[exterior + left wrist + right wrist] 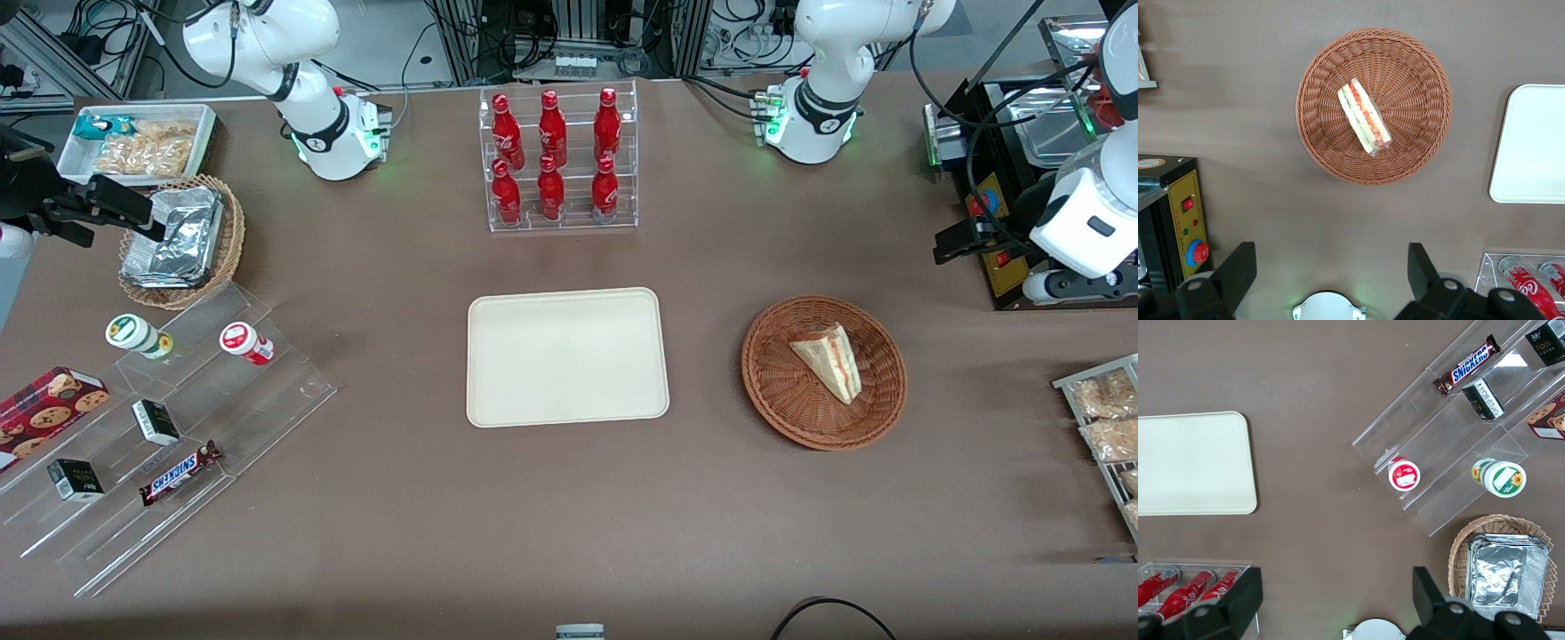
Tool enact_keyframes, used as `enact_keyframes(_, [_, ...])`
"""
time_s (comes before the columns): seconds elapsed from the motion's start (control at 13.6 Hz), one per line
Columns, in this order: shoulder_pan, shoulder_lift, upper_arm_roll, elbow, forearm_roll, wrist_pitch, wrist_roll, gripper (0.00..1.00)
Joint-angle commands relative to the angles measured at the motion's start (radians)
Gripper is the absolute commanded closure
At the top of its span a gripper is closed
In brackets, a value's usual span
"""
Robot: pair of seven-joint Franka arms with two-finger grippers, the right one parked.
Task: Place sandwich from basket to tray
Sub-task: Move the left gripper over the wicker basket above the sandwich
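Observation:
The sandwich point(829, 360) is a pale triangular wedge with red and green filling along its edge. It lies in the round reddish-brown wicker basket point(773, 391). The cream-beige tray point(566, 356) lies flat on the brown table beside the basket, toward the parked arm's end, with nothing on it. My left gripper point(958, 242) hangs high above the table, farther from the front camera than the basket and toward the working arm's end. In the left wrist view the gripper point(1330, 252) is open and holds nothing, well apart from the sandwich point(1365, 117), the basket point(1318, 133) and the tray point(1535, 143).
A clear rack of red bottles point(558, 160) stands farther from the front camera than the tray. A black control box with a red button point(991, 231) sits to the side of the gripper. Metal trays of snacks point(1107, 427) lie at the working arm's end. A clear stepped shelf point(160, 427) and a foil-pack basket point(182, 240) are at the parked arm's end.

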Motion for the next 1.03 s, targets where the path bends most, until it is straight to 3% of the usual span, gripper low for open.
enact_keyframes(0.0, [-0.002,-0.002,-0.003,-0.003,0.012,0.009,0.017,0.00])
enact_keyframes(0.51, [-0.035,0.043,-0.024,-0.151,0.037,0.115,-0.058,0.00])
enact_keyframes(0.95, [-0.052,0.038,-0.029,-0.452,0.036,0.499,-0.081,0.00])
